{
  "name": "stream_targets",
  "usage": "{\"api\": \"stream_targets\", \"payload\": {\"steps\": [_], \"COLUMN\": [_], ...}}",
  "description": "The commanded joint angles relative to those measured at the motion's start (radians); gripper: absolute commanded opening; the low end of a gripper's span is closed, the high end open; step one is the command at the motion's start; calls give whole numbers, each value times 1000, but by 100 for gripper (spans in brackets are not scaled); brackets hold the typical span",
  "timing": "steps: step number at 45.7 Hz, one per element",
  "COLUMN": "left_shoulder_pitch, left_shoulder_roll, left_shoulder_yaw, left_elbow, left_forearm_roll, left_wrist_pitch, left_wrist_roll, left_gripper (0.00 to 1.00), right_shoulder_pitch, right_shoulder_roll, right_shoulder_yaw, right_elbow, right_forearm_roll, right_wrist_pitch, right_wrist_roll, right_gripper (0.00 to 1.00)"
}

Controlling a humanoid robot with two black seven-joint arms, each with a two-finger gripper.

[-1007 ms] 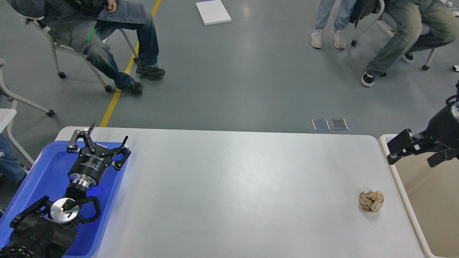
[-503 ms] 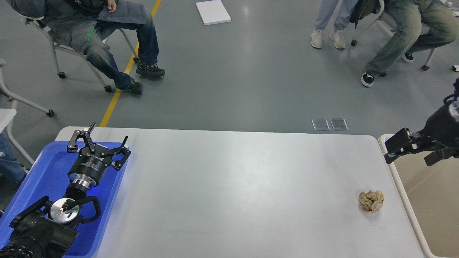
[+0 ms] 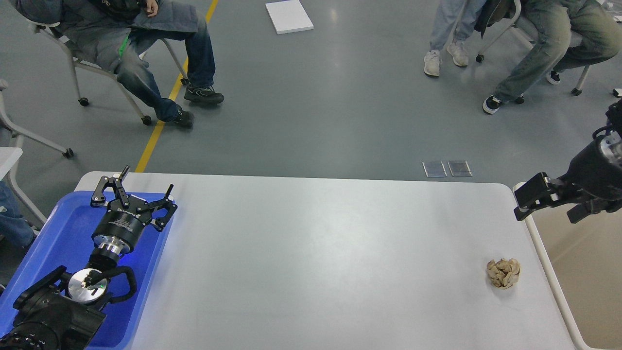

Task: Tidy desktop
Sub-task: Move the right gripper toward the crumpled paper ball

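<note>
The desktop (image 3: 316,253) is a wide light grey-white tabletop. A crumpled tan paper ball (image 3: 503,272) lies on it near the right edge. My left gripper (image 3: 146,181) is open and empty, held over the far end of the blue tray (image 3: 58,233) at the desktop's left. My right gripper (image 3: 556,206) hovers over the desktop's far right corner, at the bin's rim, well beyond and above the paper ball. Its two dark fingers stand apart with nothing between them.
A beige bin (image 3: 588,277) with a cream rim (image 3: 546,262) stands against the desktop's right edge. Seated people and wheeled chairs (image 3: 77,63) are on the grey floor beyond the table. A white board (image 3: 288,16) lies on the floor.
My right gripper has moved left from over the bin toward the desktop's right edge. The left arm and the paper ball have not moved.
</note>
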Motion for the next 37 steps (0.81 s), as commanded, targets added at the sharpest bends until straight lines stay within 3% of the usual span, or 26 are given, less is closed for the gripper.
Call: {"api": "stream_targets", "payload": {"steps": [1, 23, 30, 37], "left_shoulder_pitch": [0, 0, 0, 0], "left_shoulder_roll": [0, 0, 0, 0], "left_shoulder_yaw": [0, 0, 0, 0], "left_elbow": [0, 0, 0, 0], "left_forearm_roll": [0, 0, 1, 0], "left_wrist_pitch": [0, 0, 0, 0], "left_wrist_roll": [0, 0, 0, 0], "left_gripper": [100, 100, 100, 100], "right_shoulder_pitch": [-1, -205, -285, -397], "right_shoulder_roll": [2, 6, 43, 121], "right_shoulder_yaw": [5, 99, 113, 132], "right_elbow": [0, -210, -241, -370], "right_forearm_roll": [-1, -16, -16, -15], "right_wrist_pitch": [0, -2, -49, -118], "right_wrist_roll": [0, 2, 5, 12], "right_gripper": [99, 99, 99, 99]}}
